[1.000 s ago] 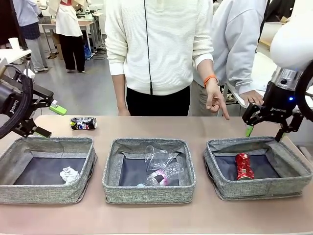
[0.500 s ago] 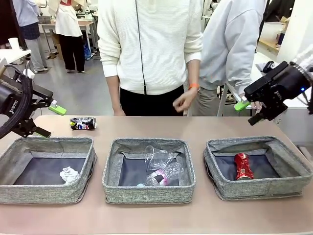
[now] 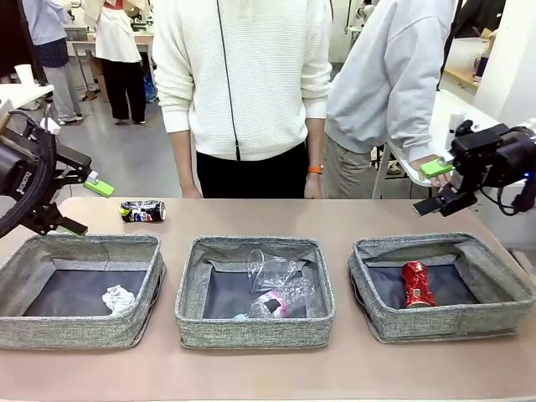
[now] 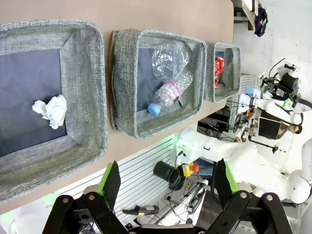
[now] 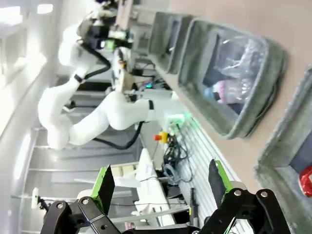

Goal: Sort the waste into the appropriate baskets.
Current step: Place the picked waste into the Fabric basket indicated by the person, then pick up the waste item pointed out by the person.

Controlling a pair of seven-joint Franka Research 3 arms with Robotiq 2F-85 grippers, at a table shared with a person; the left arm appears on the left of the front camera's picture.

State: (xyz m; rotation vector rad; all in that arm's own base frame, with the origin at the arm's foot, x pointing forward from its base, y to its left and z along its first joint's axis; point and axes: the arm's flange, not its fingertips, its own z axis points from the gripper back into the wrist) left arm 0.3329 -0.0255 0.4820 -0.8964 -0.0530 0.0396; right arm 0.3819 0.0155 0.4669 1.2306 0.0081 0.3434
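Three grey baskets stand in a row. The left basket [image 3: 84, 331] [image 4: 95, 97] holds a white paper wad [image 3: 119, 298] [image 4: 51, 110]. In the middle basket [image 3: 251, 331] [image 4: 122, 87] [image 5: 268, 78] lie a clear cup [image 3: 268, 270] [image 4: 170, 58] and a blue-capped bottle [image 3: 280, 303] [image 4: 168, 92] [image 5: 229, 90]. A red can [image 3: 416, 284] [image 4: 219, 64] [image 5: 307, 180] lies in the right basket [image 3: 444, 322] [image 5: 278, 165]. A dark blue can [image 3: 142, 210] rests on the table behind the left basket. My left gripper [image 3: 84, 207] [image 4: 166, 180] hangs open beside that can. My right gripper [image 3: 431, 188] [image 5: 158, 185] is open and empty, above and behind the right basket.
Two people stand at the table's far edge; one hand with an orange wristband [image 3: 315, 169] hangs by the person's side. Bare brown tabletop [image 3: 276, 218] runs behind the baskets and in front of them.
My right gripper has lifted from the right basket's back rim and swung up and slightly to the left. The person's pointing hand has pulled back, and the person has shifted left. The left arm is still.
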